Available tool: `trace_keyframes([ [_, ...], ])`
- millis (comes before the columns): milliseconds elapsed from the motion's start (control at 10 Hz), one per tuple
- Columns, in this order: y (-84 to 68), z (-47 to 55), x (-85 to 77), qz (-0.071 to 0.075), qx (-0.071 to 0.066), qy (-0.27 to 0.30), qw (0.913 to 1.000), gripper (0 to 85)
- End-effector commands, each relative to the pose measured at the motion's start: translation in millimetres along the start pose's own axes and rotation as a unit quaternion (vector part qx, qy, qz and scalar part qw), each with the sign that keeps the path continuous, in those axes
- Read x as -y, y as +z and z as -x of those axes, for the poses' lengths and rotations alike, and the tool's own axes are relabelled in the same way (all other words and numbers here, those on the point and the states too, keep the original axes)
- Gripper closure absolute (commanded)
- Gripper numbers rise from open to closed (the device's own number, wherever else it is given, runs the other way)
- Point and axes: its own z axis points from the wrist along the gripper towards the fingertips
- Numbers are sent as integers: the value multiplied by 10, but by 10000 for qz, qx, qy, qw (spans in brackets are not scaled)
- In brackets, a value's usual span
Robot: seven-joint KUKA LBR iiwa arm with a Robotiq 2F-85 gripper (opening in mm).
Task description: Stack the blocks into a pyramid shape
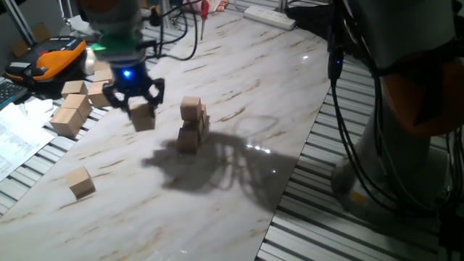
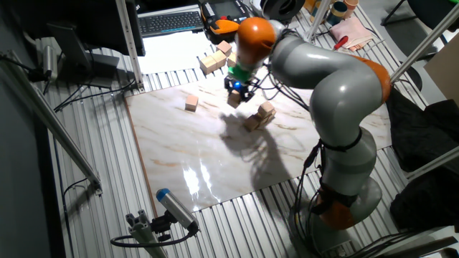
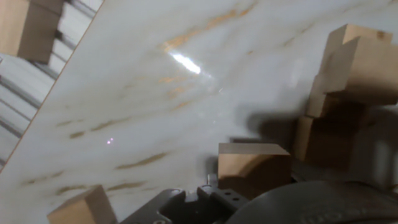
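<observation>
The gripper grasps a light-tan wooden cube, carrying it; next, set it against the part-built cube stack.

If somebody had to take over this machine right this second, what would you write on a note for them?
Gripper: shut on a block, held above the marble board.
Part-built stack: several blocks, top one sitting askew; exact count unclear.
One loose block lies alone near the board's edge.
Left: place the held block, fetch the loose one, finish the pyramid.
</observation>
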Motion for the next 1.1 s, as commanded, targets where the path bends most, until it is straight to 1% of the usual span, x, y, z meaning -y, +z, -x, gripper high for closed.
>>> trace_keyframes([
  [0, -51, 306, 247, -18, -10, 24, 10000, 850],
  [100, -86, 356, 313, -57, -25, 9, 10000, 850],
  [200, -103, 393, 355, -67, -40, -29, 10000, 850],
  [300, -97, 382, 340, -71, -33, 33, 10000, 850],
  [400, -82, 331, 277, -69, -22, 208, 9998, 850],
  [500, -74, 293, 234, 21, -71, 516, 9986, 850],
  [600, -73, 230, 178, 108, -128, 733, 9972, 850],
  [700, -56, 131, 90, 31, -36, 951, 9955, 850],
  [800, -26, 60, 35, -52, 71, 1177, 9930, 850],
  [900, 1, 13, 3, -126, 154, 1290, 9914, 850],
  [1000, 25, -27, -47, -150, 184, 1366, 9903, 850],
])
